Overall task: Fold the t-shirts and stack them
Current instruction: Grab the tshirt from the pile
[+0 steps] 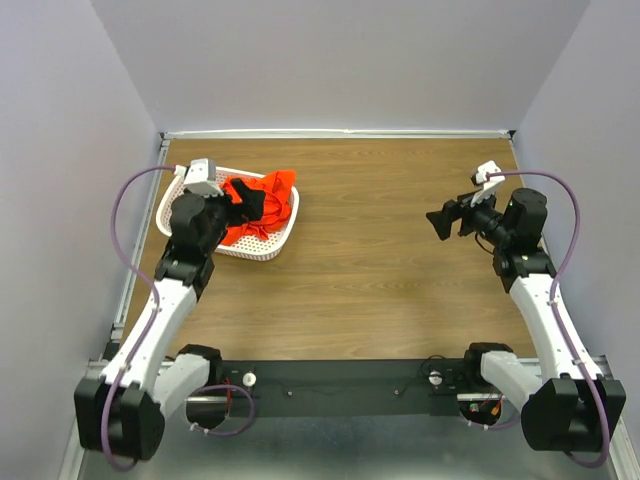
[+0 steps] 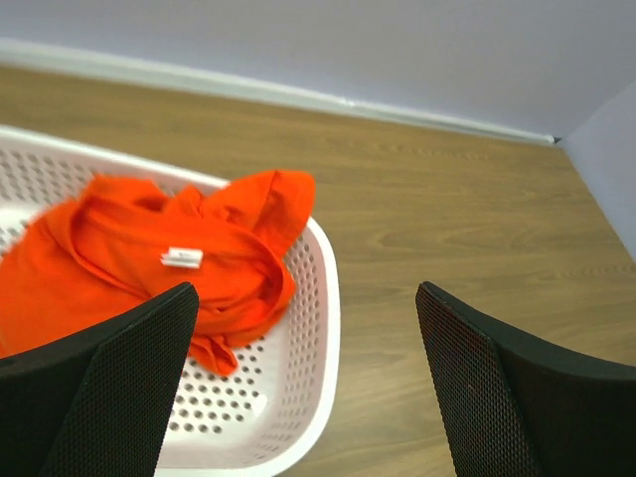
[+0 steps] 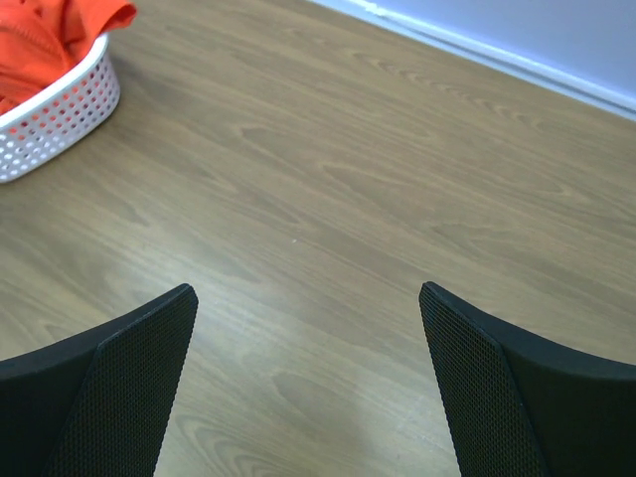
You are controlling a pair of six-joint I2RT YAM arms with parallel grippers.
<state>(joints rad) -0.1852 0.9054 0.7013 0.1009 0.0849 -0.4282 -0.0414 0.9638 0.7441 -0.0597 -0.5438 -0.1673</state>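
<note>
A bright orange-red t-shirt (image 1: 262, 196) lies crumpled in a white mesh basket (image 1: 270, 245) at the table's far left; one edge hangs over the basket's right rim. In the left wrist view the t-shirt (image 2: 139, 263) shows a small white label, and the basket (image 2: 308, 328) lies below. My left gripper (image 1: 255, 203) is open and empty, hovering over the basket above the shirt; it also shows in the left wrist view (image 2: 308, 383). My right gripper (image 1: 442, 221) is open and empty above bare table at the right, seen too in the right wrist view (image 3: 308, 383).
The wooden table (image 1: 380, 260) is walled by grey panels on three sides. In the right wrist view the basket (image 3: 60, 114) with the t-shirt (image 3: 50, 30) sits at the far upper left, well away from that gripper.
</note>
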